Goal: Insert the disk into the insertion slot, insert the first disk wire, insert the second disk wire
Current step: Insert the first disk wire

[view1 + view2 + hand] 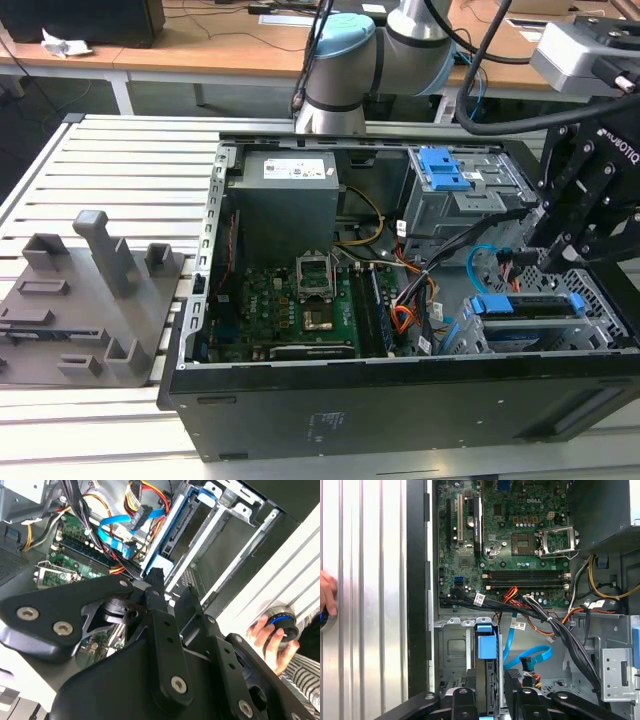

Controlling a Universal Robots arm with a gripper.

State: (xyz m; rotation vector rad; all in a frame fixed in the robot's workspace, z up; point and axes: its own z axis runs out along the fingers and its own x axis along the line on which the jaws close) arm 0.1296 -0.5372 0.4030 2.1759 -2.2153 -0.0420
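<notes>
Item: open desktop computer case [400, 405], laid on its side on a slotted aluminium tabletop [120, 160], motherboard [290, 300] exposed. Disk [486, 647]: stood on edge within the insertion slot [451, 650], at the end of the case toward the exterior view's right, with the blue end of its carrier facing the wrist cameras; it appeared mostly or fully home. Tool [492, 694]: black, two-fingered, poised directly over the disk's outer end, fingers [465, 702] spread to either side of the carrier edge, one close against it, the other showing a sliver of gap; no firm pinch was evident. Blue data cable [530, 655]: looped loose beside the slot. Red, yellow and black power leads [145, 495]: draped nearby, unplugged as far as could be judged. Taller cage with blue latch tabs [440, 170]: just beyond the slot, untouched. A person's hand [267, 630]: rested on a round knob [281, 622] outside the case. Step in hand, by judgement: the disk insertion, at or near its end, with neither wire yet fitted. Requirement ahead: a straight push along the slot should the carrier sit proud, and clearance from the cable loop.
</notes>
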